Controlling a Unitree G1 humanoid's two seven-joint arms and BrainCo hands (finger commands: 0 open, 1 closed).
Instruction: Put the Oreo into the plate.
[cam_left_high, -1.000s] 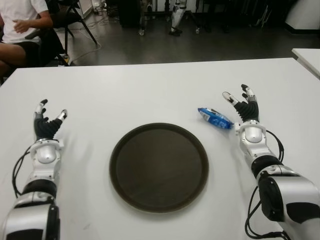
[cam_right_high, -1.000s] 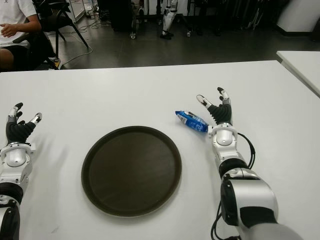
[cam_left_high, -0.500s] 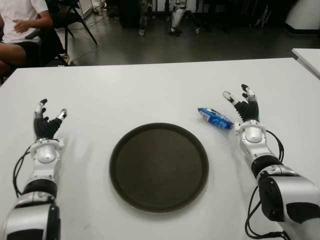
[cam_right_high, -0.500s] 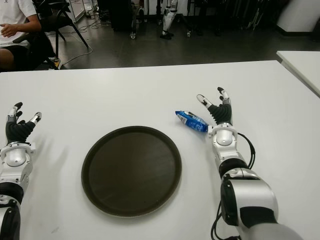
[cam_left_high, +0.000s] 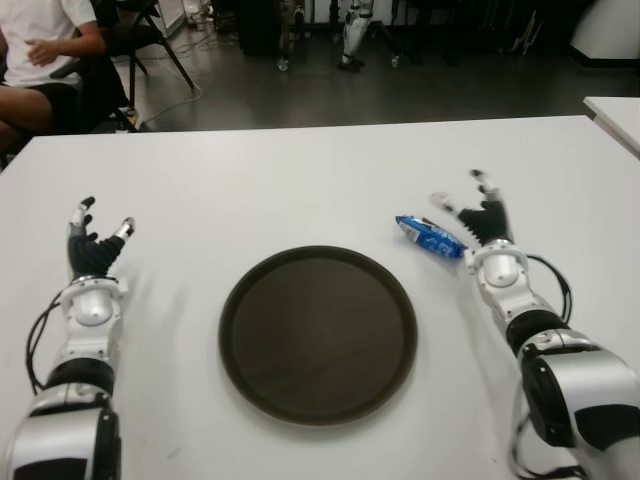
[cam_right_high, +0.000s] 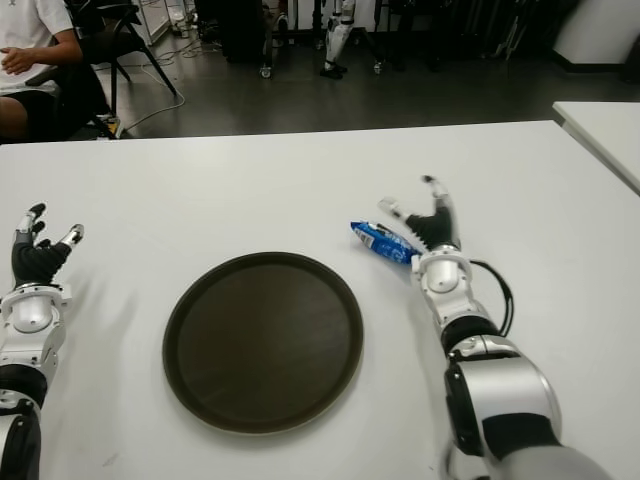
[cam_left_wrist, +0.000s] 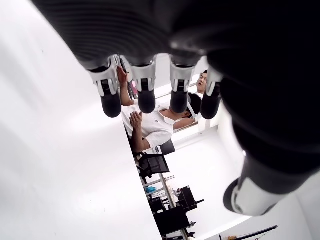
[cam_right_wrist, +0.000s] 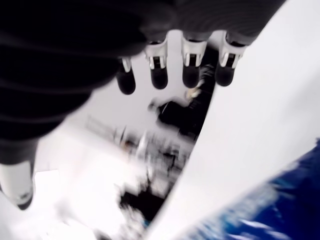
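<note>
The right hand (cam_left_high: 478, 215) has swung toward the Oreo packet (cam_left_high: 428, 235), fingers spread; contact seems unclear.

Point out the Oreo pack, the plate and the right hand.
Oreo pack (cam_left_high: 428, 236), left eye view: middle of the blue wrapper.
plate (cam_left_high: 318, 333), left eye view: bare dark centre.
right hand (cam_left_high: 480, 215), left eye view: palm, fingers spread beside the pack.
</note>
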